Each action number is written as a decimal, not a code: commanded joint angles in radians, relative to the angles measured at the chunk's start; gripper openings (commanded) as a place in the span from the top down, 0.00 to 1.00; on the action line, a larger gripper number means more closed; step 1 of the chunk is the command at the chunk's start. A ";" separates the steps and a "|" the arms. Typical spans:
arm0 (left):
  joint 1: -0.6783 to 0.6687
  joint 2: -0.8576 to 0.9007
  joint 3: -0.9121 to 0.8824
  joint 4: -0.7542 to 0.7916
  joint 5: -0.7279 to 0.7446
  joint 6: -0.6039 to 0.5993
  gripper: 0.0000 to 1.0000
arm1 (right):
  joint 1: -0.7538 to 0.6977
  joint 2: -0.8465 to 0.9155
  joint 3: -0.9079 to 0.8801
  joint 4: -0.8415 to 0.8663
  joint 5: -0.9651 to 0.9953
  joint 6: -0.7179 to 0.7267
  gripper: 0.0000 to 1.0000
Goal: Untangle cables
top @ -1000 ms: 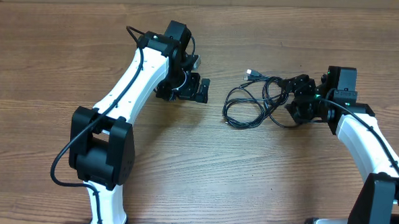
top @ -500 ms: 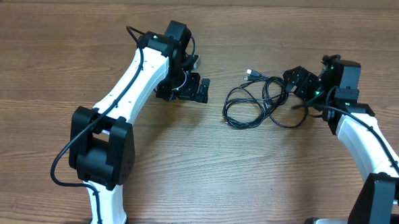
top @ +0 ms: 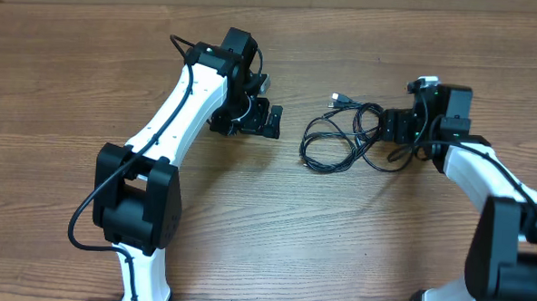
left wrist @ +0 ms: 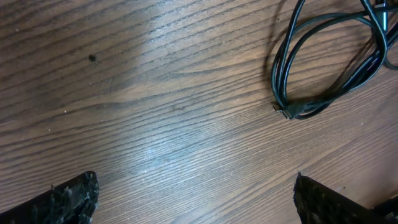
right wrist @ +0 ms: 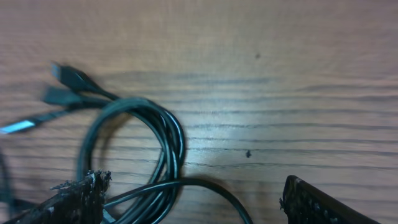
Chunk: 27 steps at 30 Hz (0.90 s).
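Your left tool hangs over the counter with its fingers spread wide and nothing between them. To its right, apart from it, the cables lie on the counter as loose black loops, and their plugs stick out at the far upper side. Your right tool is at the right edge of the loops. It is also spread, and one loop passes under its fingers, but they do not pinch it.
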 commanded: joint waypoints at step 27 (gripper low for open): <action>-0.006 -0.037 -0.004 0.004 0.014 0.022 0.00 | 0.100 0.193 0.018 0.109 0.013 -0.043 0.28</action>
